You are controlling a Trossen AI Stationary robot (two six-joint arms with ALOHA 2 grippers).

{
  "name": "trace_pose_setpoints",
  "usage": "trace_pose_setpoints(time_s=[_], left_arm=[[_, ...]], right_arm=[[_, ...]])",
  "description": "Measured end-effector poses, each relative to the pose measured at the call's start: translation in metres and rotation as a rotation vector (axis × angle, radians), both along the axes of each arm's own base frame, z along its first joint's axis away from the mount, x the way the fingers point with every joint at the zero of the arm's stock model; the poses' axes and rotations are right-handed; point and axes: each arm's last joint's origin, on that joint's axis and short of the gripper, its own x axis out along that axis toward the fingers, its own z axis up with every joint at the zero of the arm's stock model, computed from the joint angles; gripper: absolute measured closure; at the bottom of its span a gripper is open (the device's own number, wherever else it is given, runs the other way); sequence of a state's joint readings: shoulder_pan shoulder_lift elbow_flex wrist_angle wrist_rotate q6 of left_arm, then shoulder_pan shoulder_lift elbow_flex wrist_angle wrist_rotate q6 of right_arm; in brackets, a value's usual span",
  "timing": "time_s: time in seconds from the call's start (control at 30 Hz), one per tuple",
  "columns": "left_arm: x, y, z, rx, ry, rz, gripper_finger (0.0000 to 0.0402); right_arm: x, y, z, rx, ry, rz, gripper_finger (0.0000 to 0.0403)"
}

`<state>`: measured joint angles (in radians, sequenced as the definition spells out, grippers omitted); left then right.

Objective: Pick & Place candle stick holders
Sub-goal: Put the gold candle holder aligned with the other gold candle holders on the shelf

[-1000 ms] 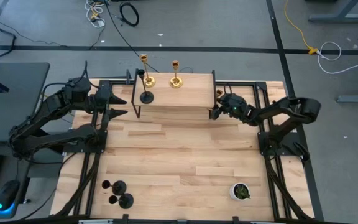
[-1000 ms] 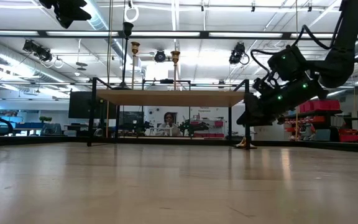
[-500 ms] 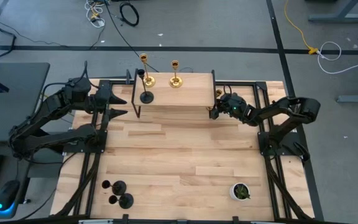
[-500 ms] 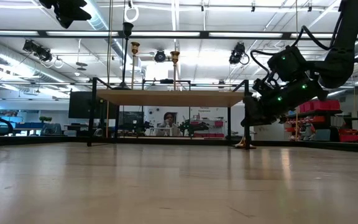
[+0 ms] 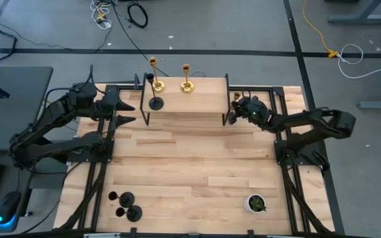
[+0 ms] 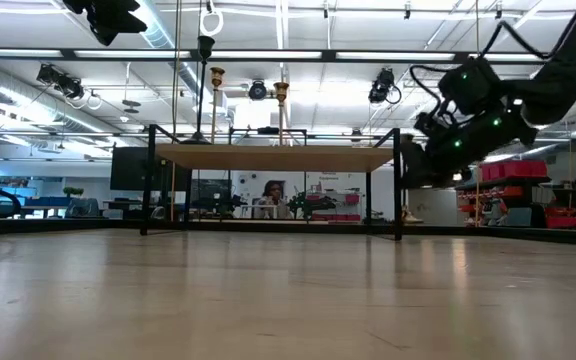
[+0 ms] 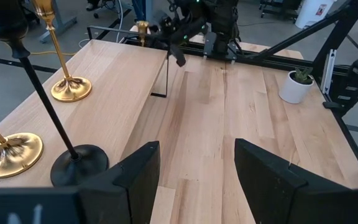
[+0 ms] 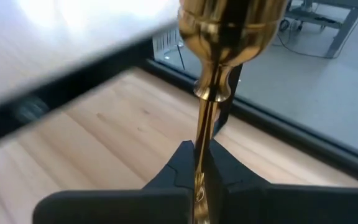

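Observation:
A raised wooden shelf (image 5: 190,102) stands at the table's far middle. On its left part stand two gold candle stick holders (image 5: 156,82) (image 5: 187,84) and a black one (image 5: 155,99). My right gripper (image 5: 232,110) is just off the shelf's right end, shut on a third gold holder (image 5: 235,97). Its cup (image 8: 229,25) fills the top of the right wrist view. My left gripper (image 5: 129,111) waits open at the shelf's left end with nothing between its fingers (image 7: 148,174). More black holders (image 5: 124,205) stand on their bases at the table's near left. My right gripper pinches the gold holder's thin stem (image 8: 204,130) between its two fingers (image 8: 179,171), a short way below the cup. The fingers come roughly level from the table's right side and lie across the stem. The holder stands upright, its base lifted off the table.
The shelf's black frame leg (image 6: 398,190) stands right beside my right gripper (image 6: 418,165). A small white pot with a green plant (image 5: 256,203) sits at the near right. Bare wooden table (image 5: 190,165) lies between the shelf and the near edge.
My right gripper has shut on the gold holder's stem and risen a little. The holder's base, which stood on the table by the shelf's right leg, has come up off the wood with it. The holder stays upright.

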<state>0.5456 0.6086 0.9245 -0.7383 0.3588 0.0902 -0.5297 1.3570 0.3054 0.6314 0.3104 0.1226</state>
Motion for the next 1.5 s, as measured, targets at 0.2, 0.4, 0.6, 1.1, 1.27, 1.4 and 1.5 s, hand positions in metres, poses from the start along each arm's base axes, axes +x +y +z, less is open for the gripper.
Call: trace_pose_setpoints(time_s=[0.2, 0.4, 0.6, 1.1, 1.27, 1.4, 1.5], left_arm=[[0.0, 0.0, 0.0, -0.001, 0.0, 0.0, 0.0193], [0.0, 0.0, 0.0, -0.001, 0.0, 0.0, 0.0193], [0.0, 0.0, 0.0, -0.001, 0.0, 0.0, 0.0193], [0.0, 0.0, 0.0, 0.0, 0.0, 0.0, 0.0193], [0.0, 0.0, 0.0, 0.002, -0.001, -0.001, 0.0193], [0.0, 0.0, 0.0, 0.008, 0.0, -0.003, 0.0193], [0.0, 0.0, 0.0, 0.009, 0.0, -0.003, 0.0193]], right_arm=[[-0.015, 0.007, 0.024, -0.023, -0.017, -0.053, 0.04], [-0.03, 0.015, 0.048, -0.06, -0.101, -0.07, 0.0401], [-0.037, 0.019, 0.081, -0.093, -0.131, -0.092, 0.0401], [-0.019, 0.02, 0.173, -0.179, -0.2, -0.052, 0.0401], [0.001, 0.012, 0.192, -0.169, -0.182, -0.04, 0.0401], [0.025, 0.001, 0.199, -0.149, -0.16, 0.007, 0.0401], [0.045, -0.009, 0.198, -0.136, -0.13, 0.016, 0.0401]])
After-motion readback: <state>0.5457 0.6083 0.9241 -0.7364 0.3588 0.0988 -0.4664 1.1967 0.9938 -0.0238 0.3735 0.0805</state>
